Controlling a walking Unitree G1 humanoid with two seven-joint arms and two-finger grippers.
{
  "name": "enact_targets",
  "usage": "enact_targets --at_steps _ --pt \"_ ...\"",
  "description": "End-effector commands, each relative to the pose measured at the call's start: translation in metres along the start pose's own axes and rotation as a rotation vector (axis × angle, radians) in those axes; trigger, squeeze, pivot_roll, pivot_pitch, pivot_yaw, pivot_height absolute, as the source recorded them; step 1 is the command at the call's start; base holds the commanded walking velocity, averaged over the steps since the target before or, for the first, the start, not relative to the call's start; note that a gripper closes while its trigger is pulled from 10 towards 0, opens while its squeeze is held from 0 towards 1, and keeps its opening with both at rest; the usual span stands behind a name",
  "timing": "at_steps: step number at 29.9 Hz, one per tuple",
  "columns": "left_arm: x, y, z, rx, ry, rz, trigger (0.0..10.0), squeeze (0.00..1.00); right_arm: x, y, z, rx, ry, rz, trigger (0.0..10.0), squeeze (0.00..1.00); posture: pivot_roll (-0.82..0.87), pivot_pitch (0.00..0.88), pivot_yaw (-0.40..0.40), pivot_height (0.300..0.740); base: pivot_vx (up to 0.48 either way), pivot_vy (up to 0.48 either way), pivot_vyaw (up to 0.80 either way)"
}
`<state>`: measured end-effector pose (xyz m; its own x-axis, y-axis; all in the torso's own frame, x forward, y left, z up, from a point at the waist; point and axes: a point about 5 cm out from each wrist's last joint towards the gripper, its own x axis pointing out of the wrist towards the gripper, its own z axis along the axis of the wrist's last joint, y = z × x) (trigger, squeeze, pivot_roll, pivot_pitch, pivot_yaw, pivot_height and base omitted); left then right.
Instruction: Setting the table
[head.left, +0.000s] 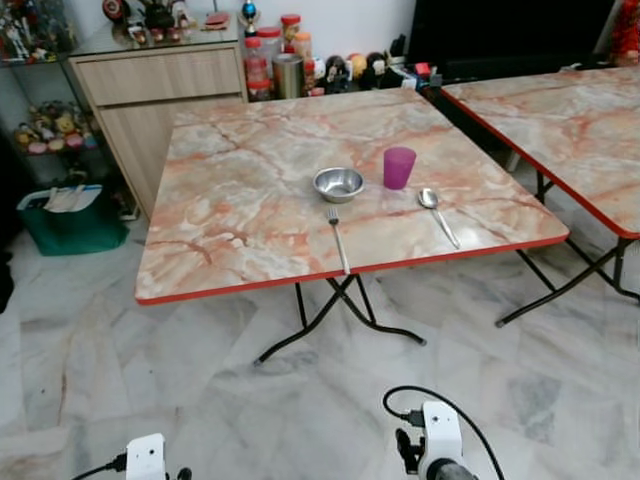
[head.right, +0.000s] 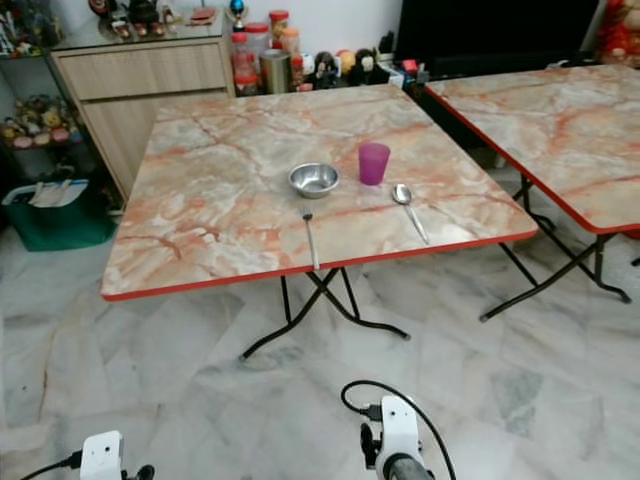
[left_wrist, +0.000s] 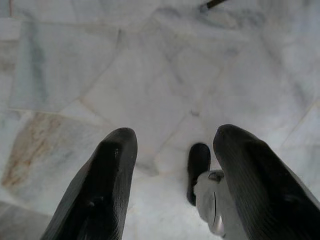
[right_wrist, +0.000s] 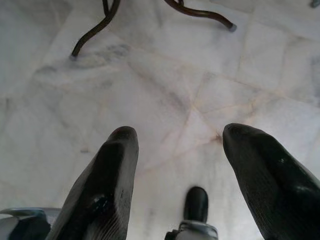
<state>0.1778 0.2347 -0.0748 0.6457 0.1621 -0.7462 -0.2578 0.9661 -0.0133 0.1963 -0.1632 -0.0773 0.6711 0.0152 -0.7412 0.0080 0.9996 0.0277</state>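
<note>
The table (head.left: 250, 200) occupies the centre of the head views. It carries 4 items in its lower right part: a steel bowl (head.left: 338, 184), a purple cup (head.left: 399, 167) just right of the bowl, a fork (head.left: 338, 240) below the bowl reaching to the red front edge, and a spoon (head.left: 438, 214) lower right of the cup.

Both arms hang low at the bottom edge of the frame, well apart from the table. The left hand (left_wrist: 172, 175) is wide open and empty, pointing at the marble floor (left_wrist: 150, 75). The right hand (right_wrist: 177, 170) is likewise wide open and empty above the floor, with the table legs (right_wrist: 100, 30) at the upper edge of its view.

Judgement: the setting looks nearly complete. Before any further adjustment, approach squarely to the front edge, raise 1 hand at a time, and avoid knocking the overhanging fork.
</note>
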Motion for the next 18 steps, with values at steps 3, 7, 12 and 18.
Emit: enact_targets --at_steps 3,7,12,18 --pt "-0.0014 0.0047 -0.0037 0.003 0.012 0.013 10.0 0.0 0.002 0.0041 0.0073 0.023 -0.023 0.008 10.0 0.0 0.06 0.0 0.048 0.74 0.341 0.0 0.0" --pt "-0.0014 0.005 -0.0037 0.002 0.014 0.014 10.0 0.0 0.0018 0.0045 0.0066 0.012 -0.021 0.013 10.0 0.0 0.07 0.0 0.047 0.74 0.411 0.0 0.0" --pt "-0.0014 0.0044 -0.0043 0.002 0.015 0.013 10.0 0.0 0.0014 0.0052 0.0061 0.006 -0.027 0.02 10.0 0.0 0.07 0.0 0.048 0.74 0.48 0.0 0.38" --pt "-0.0019 0.0053 -0.0057 0.001 0.018 0.016 10.0 0.0 0.001 0.0049 0.0045 0.01 -0.025 0.019 10.0 0.0 0.07 0.0 0.048 0.74 0.48 0.0 0.8"
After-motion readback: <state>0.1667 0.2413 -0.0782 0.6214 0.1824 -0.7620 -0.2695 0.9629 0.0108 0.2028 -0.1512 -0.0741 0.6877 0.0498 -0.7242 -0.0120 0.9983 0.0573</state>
